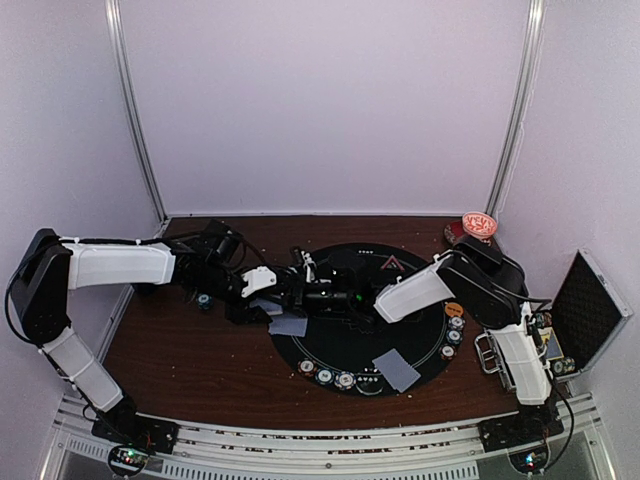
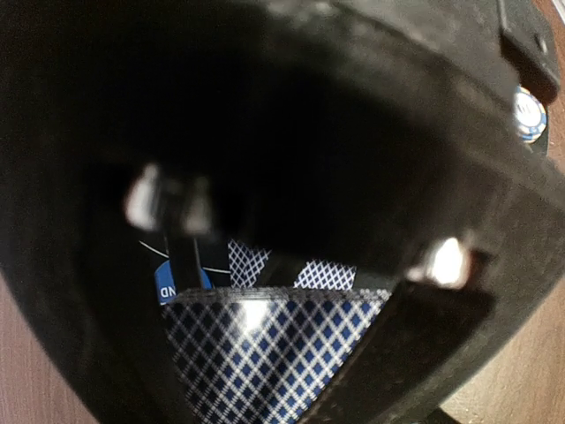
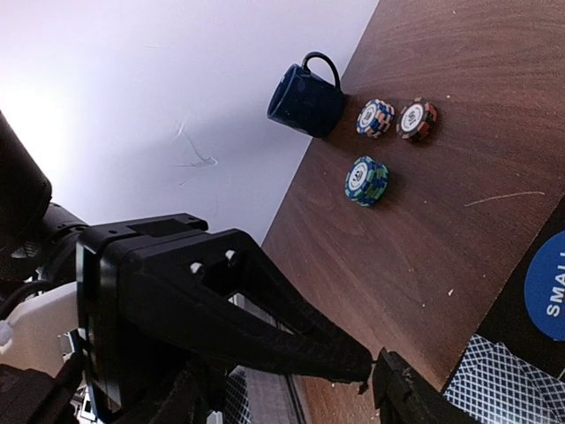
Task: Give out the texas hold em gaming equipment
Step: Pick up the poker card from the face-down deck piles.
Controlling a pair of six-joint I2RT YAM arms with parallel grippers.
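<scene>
My left gripper (image 1: 283, 290) is shut on a deck of blue-diamond-backed playing cards (image 2: 265, 353) over the left part of the black round mat (image 1: 420, 285). My right gripper (image 1: 335, 297) meets it from the right; in the right wrist view its tips (image 3: 375, 364) nearly touch, and nothing clearly shows between them. Dealt cards lie on the mat at the left (image 1: 288, 323) and front right (image 1: 397, 368). Striped chips sit along the mat's front (image 1: 325, 376) and right (image 1: 455, 335). There is also an orange disc (image 1: 454, 309), a blue disc (image 3: 547, 287) and a red triangle marker (image 1: 388, 263).
A dark blue mug (image 3: 306, 99) and three chip stacks (image 3: 366, 179) stand on the brown table at the left. The red-patterned cup and saucer (image 1: 479, 225) are at the back right. The open metal case (image 1: 585, 310) stands at the right edge.
</scene>
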